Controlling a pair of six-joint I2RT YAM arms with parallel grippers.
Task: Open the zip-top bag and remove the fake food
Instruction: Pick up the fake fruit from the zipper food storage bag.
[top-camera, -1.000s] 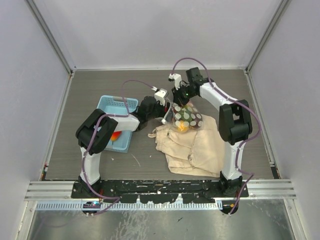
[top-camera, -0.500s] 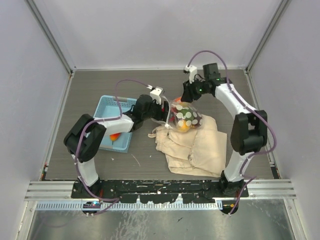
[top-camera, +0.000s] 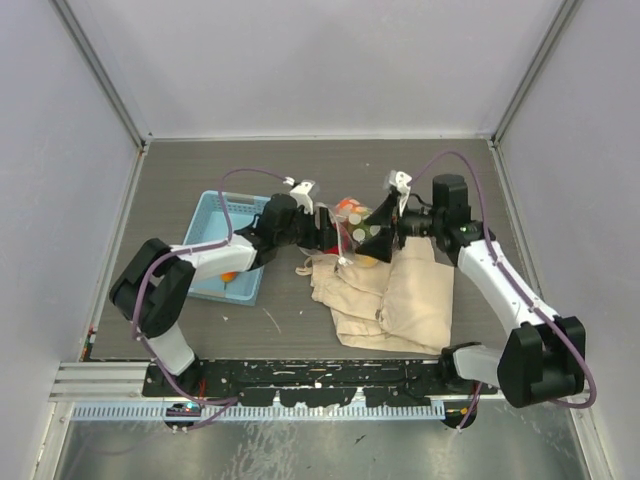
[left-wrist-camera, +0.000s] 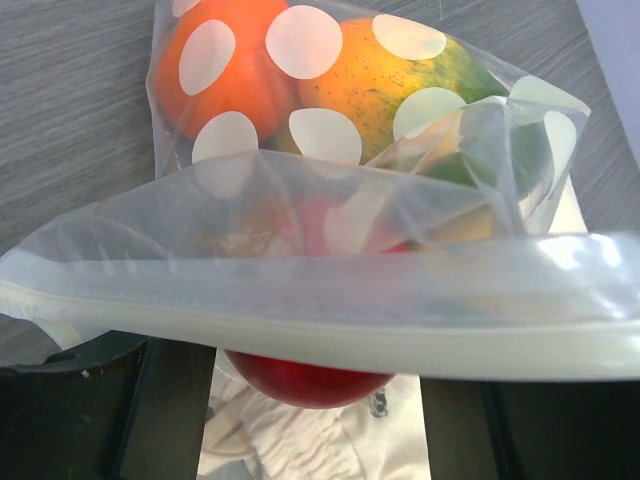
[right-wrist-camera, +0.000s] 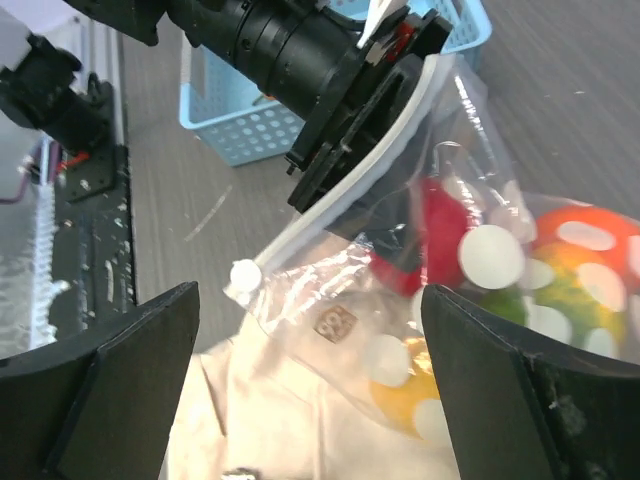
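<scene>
The zip-top bag (top-camera: 352, 215), clear with white spots, hangs between my two grippers above the cloth bag. Its zip strip (left-wrist-camera: 320, 335) stretches across the left wrist view. My left gripper (top-camera: 328, 225) is at the bag's mouth with jaws wide apart. One dark finger (right-wrist-camera: 400, 235) shows through the film. The fake food is inside: an orange piece (left-wrist-camera: 235, 65), a yellow-green one (left-wrist-camera: 400, 80) and a red one (left-wrist-camera: 305, 375). My right gripper (top-camera: 378, 232) stands open at the right side of the bag (right-wrist-camera: 470, 300), holding nothing.
A light blue basket (top-camera: 228, 245) lies left of the bag with a red-orange piece (top-camera: 230, 272) in it. The beige cloth drawstring bag (top-camera: 390, 295) lies under and in front of the bag. Side and back walls bound the dark tabletop.
My right gripper let go of the bag, opened wide and swung from behind it to its right side. My left arm stretched further out, and the bag's mouth rose with it.
</scene>
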